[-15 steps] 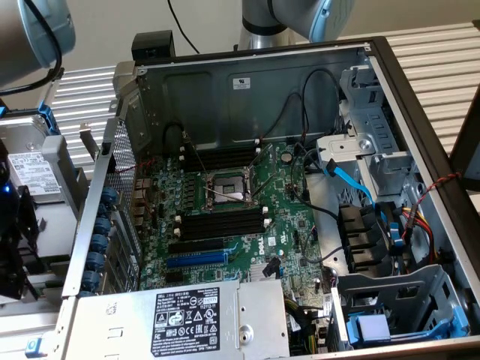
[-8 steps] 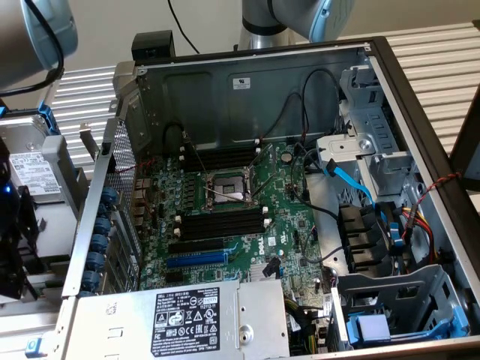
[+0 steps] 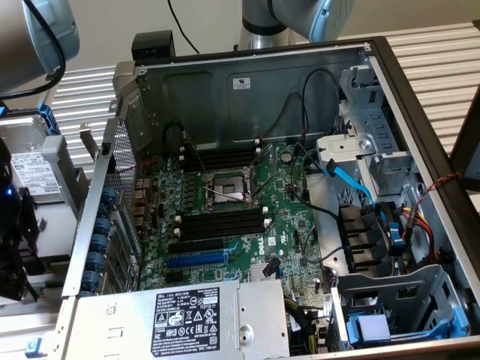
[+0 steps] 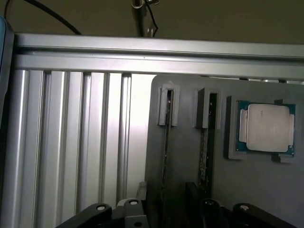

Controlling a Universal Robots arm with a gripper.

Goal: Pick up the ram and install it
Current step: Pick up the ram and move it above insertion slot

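Two ram sticks stand on edge in the grooves of a grey holder tray (image 4: 185, 156). One ram stick (image 4: 205, 152) shows a thin green and dark edge, and the other (image 4: 166, 142) sits one groove over. My gripper (image 4: 171, 214) hangs right above them, open, with its dark fingers (image 4: 209, 209) on either side of the left ram stick. In the exterior view the gripper (image 3: 13, 255) is a dark shape at the far left, outside the computer case. The black memory slots (image 3: 223, 222) on the motherboard lie beside the processor socket (image 3: 229, 187).
A processor chip (image 4: 266, 127) lies in a nest of the same tray. Ribbed aluminium rails (image 4: 71, 142) border the tray. The open case (image 3: 247, 82) has tall metal walls, a blue expansion slot (image 3: 196, 259), a power supply (image 3: 187, 319), loose cables (image 3: 352, 184) and drive bays (image 3: 390, 225).
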